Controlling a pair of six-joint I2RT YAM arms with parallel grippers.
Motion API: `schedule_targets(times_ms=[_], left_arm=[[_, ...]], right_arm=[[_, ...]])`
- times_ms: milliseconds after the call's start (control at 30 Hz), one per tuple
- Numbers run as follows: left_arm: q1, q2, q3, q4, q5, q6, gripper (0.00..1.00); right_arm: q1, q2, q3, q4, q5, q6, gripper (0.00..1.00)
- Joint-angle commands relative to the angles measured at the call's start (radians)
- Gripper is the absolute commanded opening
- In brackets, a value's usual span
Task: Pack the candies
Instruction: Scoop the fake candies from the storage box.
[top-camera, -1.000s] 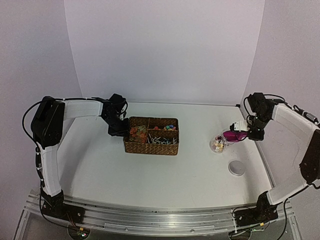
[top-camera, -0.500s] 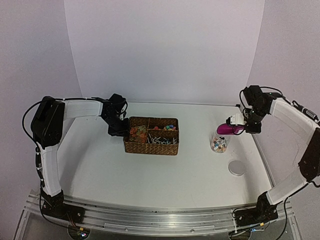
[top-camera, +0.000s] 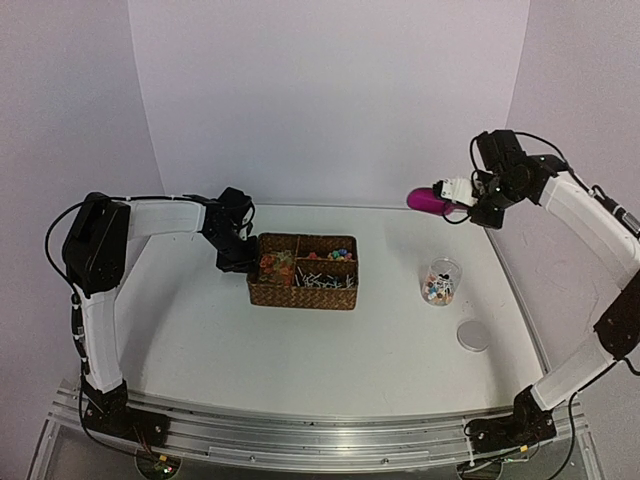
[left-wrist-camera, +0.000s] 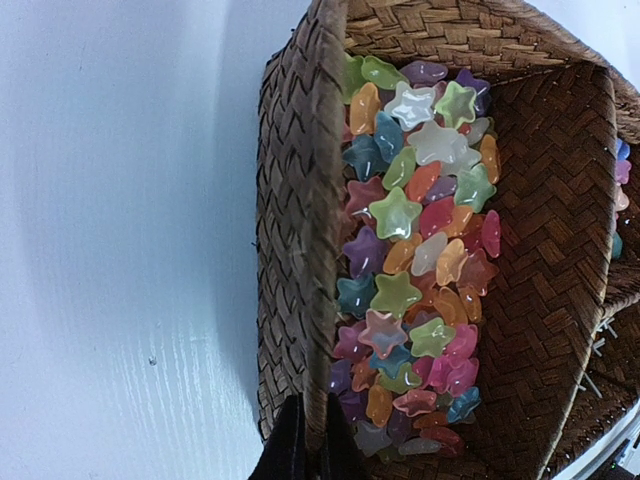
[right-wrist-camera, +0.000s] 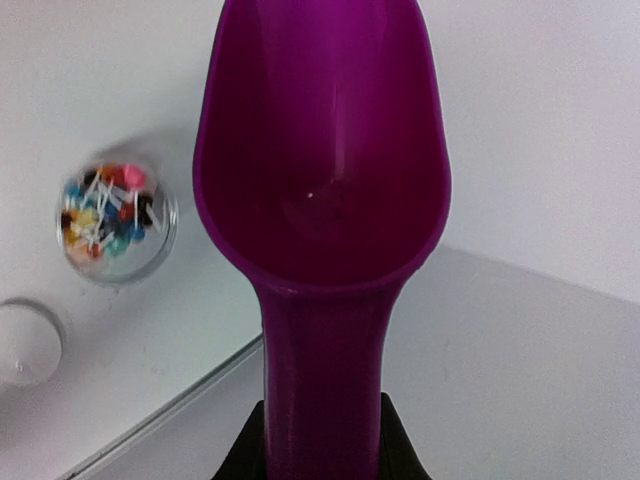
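A brown woven basket (top-camera: 300, 300) with several compartments sits mid-table, holding candies (top-camera: 277, 265). In the left wrist view they are small star-shaped sweets (left-wrist-camera: 410, 290) of mixed colours. My left gripper (top-camera: 237, 262) is shut on the basket's left wall (left-wrist-camera: 290, 250); its dark fingertips (left-wrist-camera: 288, 450) pinch the rim. My right gripper (top-camera: 470, 203) is shut on the handle of a magenta scoop (top-camera: 425, 199), raised high near the back right. The scoop bowl (right-wrist-camera: 320, 170) is empty. Below it stands a clear jar (top-camera: 440, 283) with colourful candies (right-wrist-camera: 105, 210) inside.
A round clear lid (top-camera: 473, 335) lies flat on the table in front of the jar, also in the right wrist view as lid (right-wrist-camera: 25, 345). The table's right edge rail (right-wrist-camera: 170, 405) runs close beside the jar. White walls enclose the back and sides.
My right gripper has lifted the scoop from the jar's mouth up and toward the back left. The jar now stands alone. The left arm and basket have not moved.
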Motion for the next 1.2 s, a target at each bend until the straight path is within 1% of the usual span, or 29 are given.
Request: schedule_targets(times_ms=[0, 100, 167, 233, 333, 400, 567, 700, 833, 1000, 1100, 1167], left_arm=[[0.012, 0.041, -0.002, -0.027, 0.018, -0.049, 0.0], [0.011, 0.045, -0.007, -0.025, 0.017, -0.05, 0.0], [0.011, 0.047, -0.006, -0.023, 0.019, -0.047, 0.0], [0.009, 0.046, -0.004, -0.023, 0.017, -0.045, 0.0], [0.007, 0.035, -0.003, -0.023, 0.005, -0.04, 0.0], [0.004, 0.025, -0.002, -0.023, -0.004, -0.033, 0.0], [-0.003, 0.022, 0.017, -0.037, -0.015, -0.018, 0.0], [-0.013, 0.026, 0.033, -0.048, -0.02, -0.01, 0.0], [-0.014, 0.021, 0.047, -0.062, -0.025, -0.002, 0.0], [-0.016, 0.025, 0.063, -0.066, -0.02, 0.012, 0.0], [-0.017, 0.024, 0.059, -0.063, -0.02, 0.012, 0.0], [-0.016, 0.021, 0.052, -0.061, -0.02, 0.01, 0.0]], right_arm=[[0.185, 0.094, 0.122, 0.048, 0.019, 0.155, 0.0], [0.288, 0.22, 0.212, 0.061, 0.112, 0.214, 0.0], [0.325, 0.33, 0.301, 0.063, 0.168, 0.253, 0.0], [0.357, 0.415, 0.391, 0.064, 0.2, 0.252, 0.0], [0.398, 0.539, 0.447, 0.067, 0.285, 0.188, 0.0], [0.41, 0.584, 0.453, 0.081, 0.339, 0.148, 0.0], [0.43, 0.675, 0.462, 0.106, 0.456, 0.035, 0.0], [0.456, 0.733, 0.439, 0.14, 0.556, -0.128, 0.0], [0.476, 0.757, 0.402, 0.141, 0.513, -0.193, 0.0], [0.5, 0.785, 0.38, 0.144, 0.355, -0.254, 0.0], [0.504, 0.824, 0.428, 0.145, 0.248, -0.208, 0.0], [0.498, 0.845, 0.481, 0.145, 0.156, -0.125, 0.0]])
